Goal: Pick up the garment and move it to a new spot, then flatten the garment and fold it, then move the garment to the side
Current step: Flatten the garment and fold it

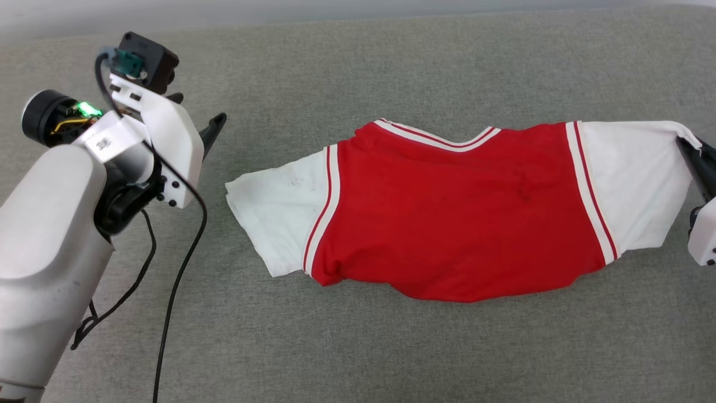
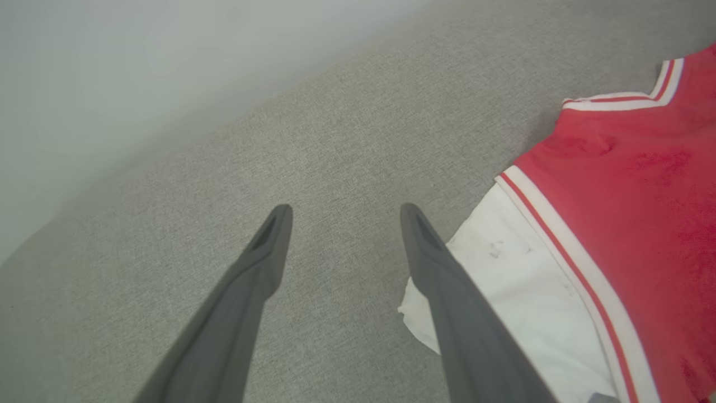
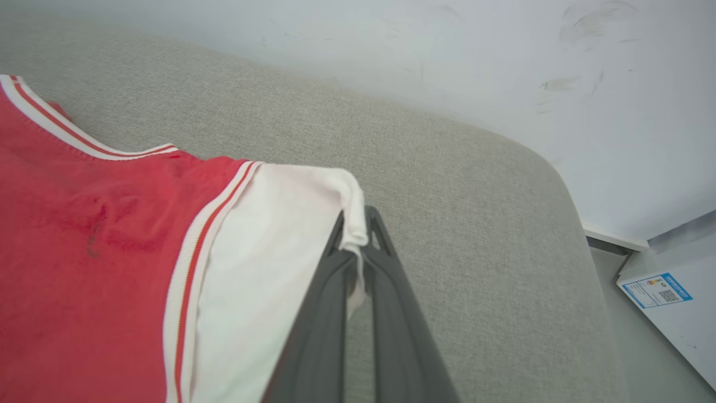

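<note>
Toward the right edge of the surface (image 1: 358, 347), my right claw (image 3: 358, 224) pinches a white sleeve (image 3: 268, 235) of the garment (image 1: 458, 224), apparently to pull it flat across the middle; my left claw (image 2: 341, 212) hangs spread beside the other sleeve (image 2: 514, 280).

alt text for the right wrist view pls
The right end effector is shut on the edge of the white sleeve of a red garment with red-and-white striped trim. The garment lies spread on a grey fabric surface, with a scuffed white wall behind.
</note>
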